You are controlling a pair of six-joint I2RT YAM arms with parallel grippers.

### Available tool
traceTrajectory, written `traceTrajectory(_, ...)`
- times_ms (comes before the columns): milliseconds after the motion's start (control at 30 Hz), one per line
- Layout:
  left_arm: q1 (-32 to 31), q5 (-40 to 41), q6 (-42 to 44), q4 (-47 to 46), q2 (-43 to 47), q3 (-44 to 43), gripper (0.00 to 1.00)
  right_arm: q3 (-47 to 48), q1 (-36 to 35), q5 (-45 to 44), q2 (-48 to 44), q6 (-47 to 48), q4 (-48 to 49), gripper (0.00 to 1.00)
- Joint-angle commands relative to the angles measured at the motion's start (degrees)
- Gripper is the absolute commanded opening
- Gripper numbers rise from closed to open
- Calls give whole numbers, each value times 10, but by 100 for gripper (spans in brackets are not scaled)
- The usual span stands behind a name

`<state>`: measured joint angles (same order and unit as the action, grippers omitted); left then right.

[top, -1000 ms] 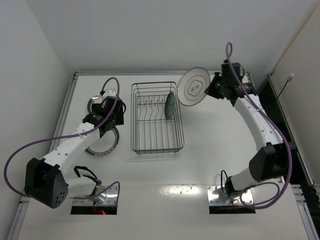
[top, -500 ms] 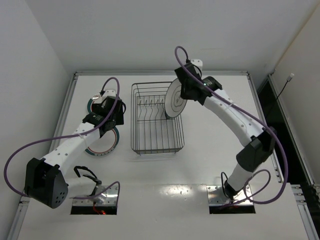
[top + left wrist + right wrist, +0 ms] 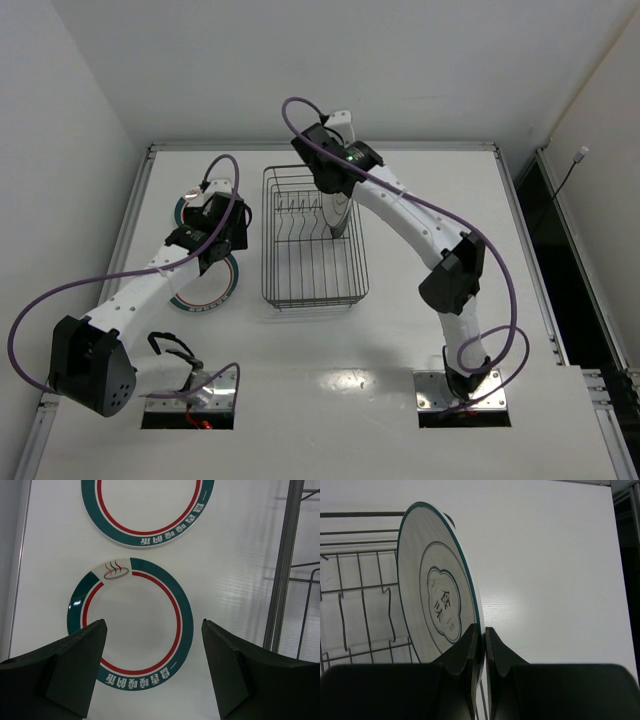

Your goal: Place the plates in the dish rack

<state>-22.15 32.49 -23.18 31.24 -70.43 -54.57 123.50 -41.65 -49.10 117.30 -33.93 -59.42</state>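
Observation:
My right gripper [image 3: 482, 630] is shut on the rim of a white plate [image 3: 435, 595] with a thin dark rim and a centre mark. It holds the plate upright on edge over the right side of the dish rack [image 3: 360, 587]. From above, the right wrist [image 3: 330, 170] hangs over the rack [image 3: 268, 240]. A plate edge [image 3: 341, 215] shows under it; I cannot tell if that is the held plate. My left gripper [image 3: 154, 625] stands open above a teal-and-red banded plate [image 3: 132, 635] lying flat. A second banded plate [image 3: 147, 510] lies beyond it.
The rack's wire wall [image 3: 284, 580] runs just right of the left gripper. Both banded plates [image 3: 215, 290] lie on the table left of the rack, partly under the left arm [image 3: 150, 280]. White walls enclose the table at back and left.
The right arm has swung left from the back right, carrying the white plate to the rack's back right part. The left arm and its open gripper have not moved.

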Motion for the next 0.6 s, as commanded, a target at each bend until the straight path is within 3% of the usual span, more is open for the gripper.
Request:
traceTrajectory(0,-3,10,-7,-5,1,-20,74,44,-18,-57,23,33,-6,0)
traceTrajectory(300,-3,10,-7,-5,-4,-20,74,-33,-41,-64,36,21,-5,0)
traceTrajectory(567,-3,10,-7,-5,-4,-20,74,17,-41,-88,-6,86,28,0)
